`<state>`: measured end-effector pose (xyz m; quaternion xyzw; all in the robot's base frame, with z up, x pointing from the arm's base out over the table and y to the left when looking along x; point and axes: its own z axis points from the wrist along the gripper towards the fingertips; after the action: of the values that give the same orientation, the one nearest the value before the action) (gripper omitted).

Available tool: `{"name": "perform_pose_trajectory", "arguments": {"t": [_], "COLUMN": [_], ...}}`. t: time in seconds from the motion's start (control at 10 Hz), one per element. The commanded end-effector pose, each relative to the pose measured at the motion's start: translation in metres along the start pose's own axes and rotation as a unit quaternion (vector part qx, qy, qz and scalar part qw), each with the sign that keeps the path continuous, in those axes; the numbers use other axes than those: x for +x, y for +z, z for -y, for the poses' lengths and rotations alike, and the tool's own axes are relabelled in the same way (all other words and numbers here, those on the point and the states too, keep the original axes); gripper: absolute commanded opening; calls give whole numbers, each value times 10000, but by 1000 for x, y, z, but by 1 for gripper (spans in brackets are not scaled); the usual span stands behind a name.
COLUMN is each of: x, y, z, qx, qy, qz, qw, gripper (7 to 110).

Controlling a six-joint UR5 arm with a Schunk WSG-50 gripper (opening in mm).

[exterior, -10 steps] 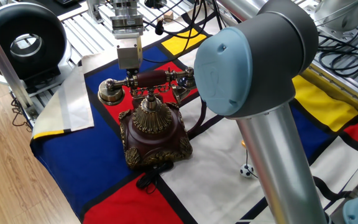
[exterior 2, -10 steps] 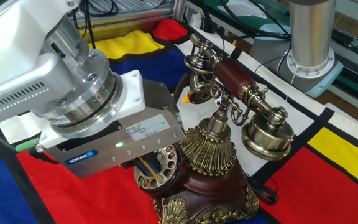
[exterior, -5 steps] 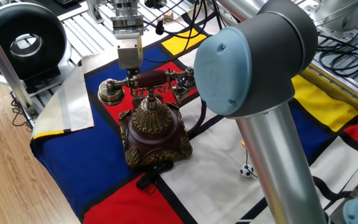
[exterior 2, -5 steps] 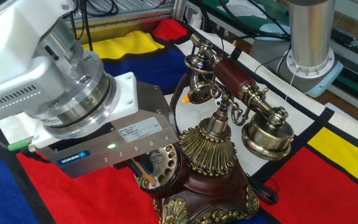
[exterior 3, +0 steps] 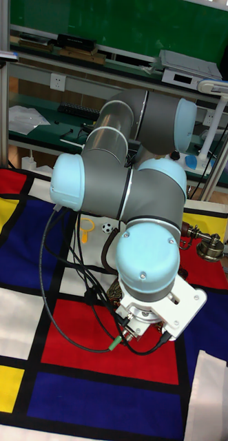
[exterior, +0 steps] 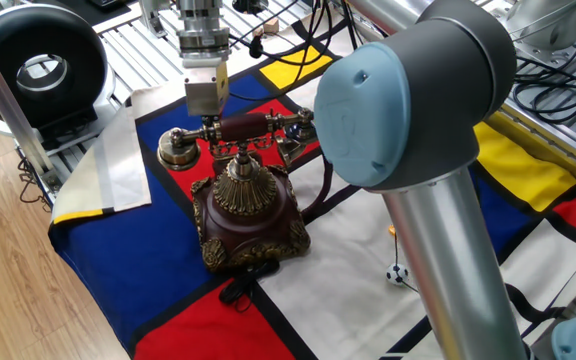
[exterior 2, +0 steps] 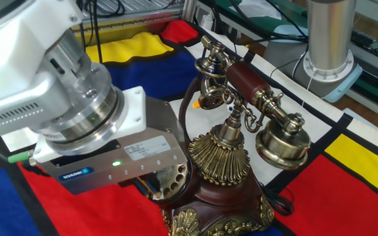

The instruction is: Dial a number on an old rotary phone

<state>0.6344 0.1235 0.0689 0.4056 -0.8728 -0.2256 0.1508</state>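
Under your gripper lies the cloth of red, blue, yellow and white blocks edged in black [exterior: 168,270], spread over most of the table. Your grey UR5 arm with pale blue joint caps [exterior 3: 138,200] fills the tall fixed view and hides most of what sits below it. Well away from the gripper, off the cloth, you can see the big black ring-shaped device [exterior: 33,65]. Directly below the gripper stands the old rotary phone with its dark maroon base and ornate brass trim [exterior: 248,215]; its maroon-and-brass handset [exterior 2: 248,88] rests across the brass cradle on the far side of the gripper. Your silver box-bodied gripper [exterior 2: 153,189] hangs low over the phone's brass finger dial [exterior 2: 170,180], its body covering the fingertips, so you cannot tell whether they are spread or pressed together.
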Motion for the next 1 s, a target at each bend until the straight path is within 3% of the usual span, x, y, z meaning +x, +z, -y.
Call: {"name": "perform_pose_trajectory", "arguments": {"t": [0.0,0.3,0.4,0.6,0.7,0.9], "x": [22,-16,-20,15,16,-13], "y": [-21,11,10,-21,-18,1], "z": [23,2,1,25,18,-1], "qx": [94,210,246,306,270,151], "qy": [-152,437,464,82,220,499], "qz": [-247,168,145,-342,-270,87], "qw": [9995,9987,9985,9989,9990,9986], "gripper": [7,7,7,7,7,7]}}
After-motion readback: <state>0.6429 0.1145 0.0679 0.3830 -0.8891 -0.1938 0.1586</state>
